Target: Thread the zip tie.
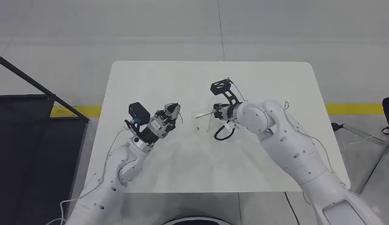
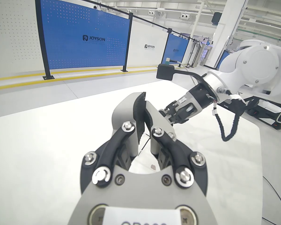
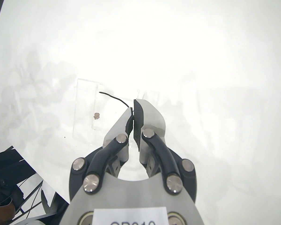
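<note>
A thin black zip tie (image 3: 114, 98) is pinched at one end in my right gripper (image 3: 133, 106), which is shut on it. Its free tail curves out over a clear plastic plate (image 3: 85, 99) lying on the white table (image 1: 273, 85). In the top view the right gripper (image 1: 214, 111) is near the table's middle, and the left gripper (image 1: 173, 110) faces it a short way off. The left gripper (image 2: 144, 101) has its pads together on a thin black strand. A short black strand of the zip tie (image 2: 144, 144) shows through the gap below its pads.
A small brownish speck (image 3: 96, 115) lies on the clear plate (image 1: 200, 123), between the two grippers. The right arm's black cable loop (image 2: 227, 127) hangs beside its wrist. A black frame (image 1: 36, 85) stands off the table's left edge.
</note>
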